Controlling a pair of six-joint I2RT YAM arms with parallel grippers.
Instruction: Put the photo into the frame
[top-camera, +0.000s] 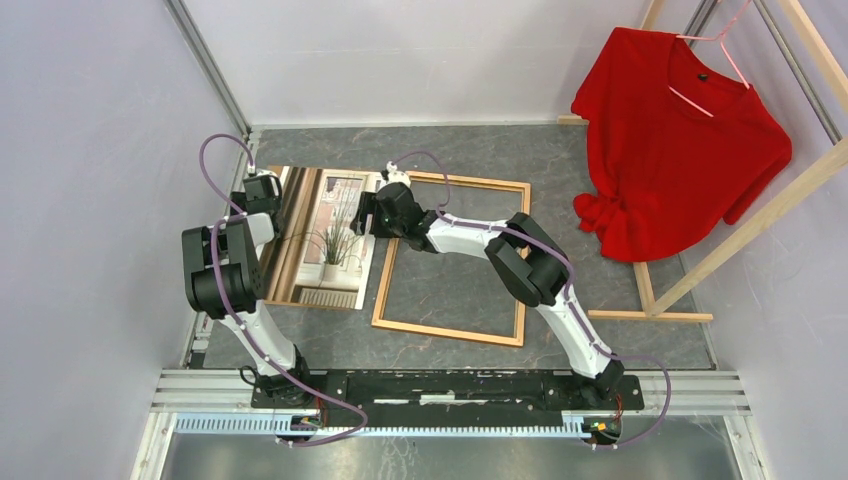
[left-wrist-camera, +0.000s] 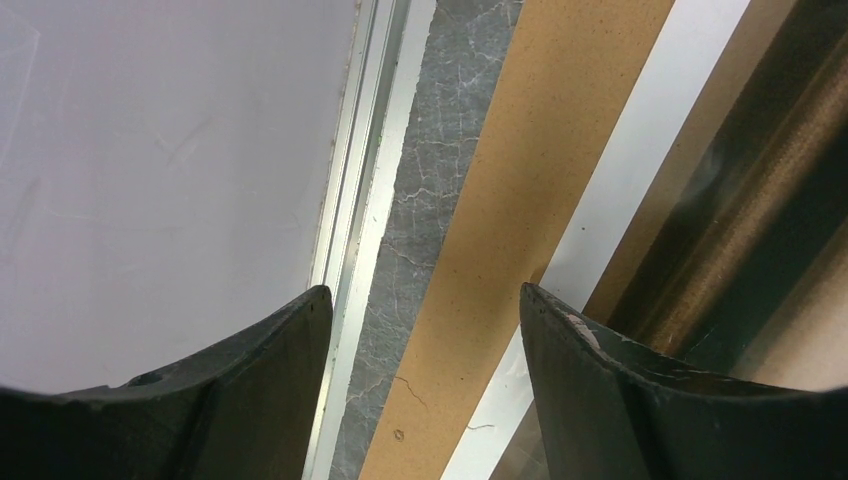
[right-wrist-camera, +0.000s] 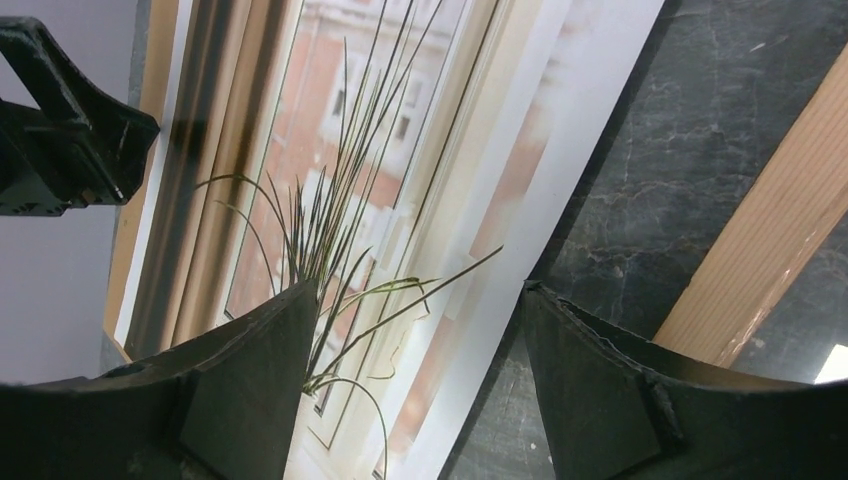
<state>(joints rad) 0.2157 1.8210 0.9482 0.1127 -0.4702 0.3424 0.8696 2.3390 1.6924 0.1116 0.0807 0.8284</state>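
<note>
The photo (top-camera: 322, 243) lies face up on the table, left of the frame (top-camera: 450, 333), which lies flat with bare table inside its rails. The photo rests on a brown backing board (left-wrist-camera: 530, 200). My left gripper (top-camera: 262, 192) is open and empty above the photo's left edge; in the left wrist view (left-wrist-camera: 425, 300) the board and the photo's white border (left-wrist-camera: 640, 170) lie between its fingers. My right gripper (top-camera: 368, 213) is open and empty over the photo's right edge. In the right wrist view (right-wrist-camera: 420, 300) the photo (right-wrist-camera: 380, 180) and a frame rail (right-wrist-camera: 770, 260) show.
A red shirt (top-camera: 680, 150) hangs on a pale wooden clothes rack (top-camera: 760, 225) at the back right. The enclosure wall (left-wrist-camera: 150, 170) and its metal rail (left-wrist-camera: 375, 150) run close along the left of the board.
</note>
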